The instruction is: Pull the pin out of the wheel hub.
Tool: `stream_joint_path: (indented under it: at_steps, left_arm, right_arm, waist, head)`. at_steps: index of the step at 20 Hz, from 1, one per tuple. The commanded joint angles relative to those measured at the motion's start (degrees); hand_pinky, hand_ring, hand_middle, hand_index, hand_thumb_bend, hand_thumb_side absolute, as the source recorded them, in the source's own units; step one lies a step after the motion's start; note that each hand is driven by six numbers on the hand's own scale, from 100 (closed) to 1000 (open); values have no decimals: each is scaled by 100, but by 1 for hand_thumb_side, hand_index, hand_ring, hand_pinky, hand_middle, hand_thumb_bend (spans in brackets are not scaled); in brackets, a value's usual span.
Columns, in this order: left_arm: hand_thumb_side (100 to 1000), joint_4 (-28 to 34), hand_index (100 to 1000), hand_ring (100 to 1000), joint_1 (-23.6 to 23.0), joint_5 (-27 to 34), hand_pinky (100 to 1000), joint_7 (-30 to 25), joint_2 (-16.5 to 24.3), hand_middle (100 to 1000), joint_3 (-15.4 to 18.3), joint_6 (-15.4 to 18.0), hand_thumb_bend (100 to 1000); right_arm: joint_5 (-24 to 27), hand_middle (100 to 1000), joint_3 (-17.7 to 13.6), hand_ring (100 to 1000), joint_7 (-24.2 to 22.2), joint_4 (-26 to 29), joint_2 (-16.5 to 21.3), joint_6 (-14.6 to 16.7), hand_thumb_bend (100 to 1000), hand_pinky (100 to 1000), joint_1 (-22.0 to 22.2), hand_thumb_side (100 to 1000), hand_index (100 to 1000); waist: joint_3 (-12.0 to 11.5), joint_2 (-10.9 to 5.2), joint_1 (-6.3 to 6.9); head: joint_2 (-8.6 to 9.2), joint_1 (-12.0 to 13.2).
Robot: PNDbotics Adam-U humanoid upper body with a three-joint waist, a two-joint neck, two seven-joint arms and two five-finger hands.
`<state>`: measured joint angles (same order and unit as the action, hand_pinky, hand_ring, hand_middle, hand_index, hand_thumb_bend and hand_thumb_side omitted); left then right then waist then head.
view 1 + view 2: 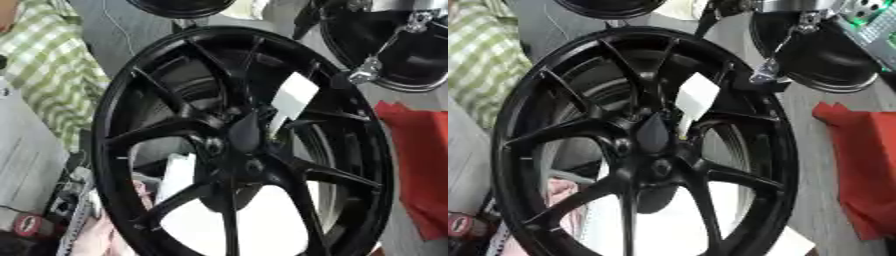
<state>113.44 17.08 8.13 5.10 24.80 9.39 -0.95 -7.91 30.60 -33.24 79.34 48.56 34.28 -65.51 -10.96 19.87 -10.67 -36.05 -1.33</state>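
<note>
Filling most of my view, the black wheel (236, 145) stands tilted on its rim, spokes meeting at the hub (654, 150). Only my right hand shows, its fingers by the wheel's rim. Reaching in, I judge I could nudge the wheel over. A small yellowish speck (682, 134) beside the hub may be the pin; I cannot confirm it.

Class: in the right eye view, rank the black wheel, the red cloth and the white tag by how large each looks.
1. Black wheel, far the largest, though nearest the camera.
2. Red cloth, cut off by the view's edge.
3. White tag.
</note>
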Motion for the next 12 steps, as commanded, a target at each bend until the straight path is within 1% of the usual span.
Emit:
stream_joint_path:
  at_steps: [1, 3, 5, 9, 12]
  left_arm:
    - [800, 115, 747, 589, 101, -4, 687, -27, 170, 565, -1, 26, 100]
    - [801, 115, 747, 589, 130, 1, 687, -34, 175, 565, -8, 30, 100]
    - [800, 115, 747, 589, 151, 3, 687, -40, 179, 565, -12, 33, 100]
    - [800, 115, 747, 588, 171, 6, 688, -46, 179, 565, -15, 37, 100]
    - [800, 115, 747, 588, 172, 8, 688, -48, 174, 565, -15, 36, 100]
  right_arm:
    - [177, 771, -241, 885, -875, 194, 322, 883, 521, 868, -36, 100, 839]
    - [289, 771, -313, 885, -1047, 222, 350, 1035, 523, 868, -13, 100, 841]
    - [428, 772, -364, 884, -1216, 266, 370, 1115, 524, 868, 1, 100, 842]
    - [709, 775, -429, 885, -1561, 425, 421, 1134, 529, 868, 40, 100, 844]
    - [894, 777, -455, 885, -1806, 546, 450, 1092, 533, 869, 64, 100, 846]
  waist:
    - [-30, -80, 29]
    - [-64, -61, 10]
    - [-93, -44, 0]
    - [-133, -21, -7]
    - [-135, -22, 1]
  head:
    - [144, -80]
    - [199, -117]
    - [250, -147]
    - [327, -231]
    - [336, -261]
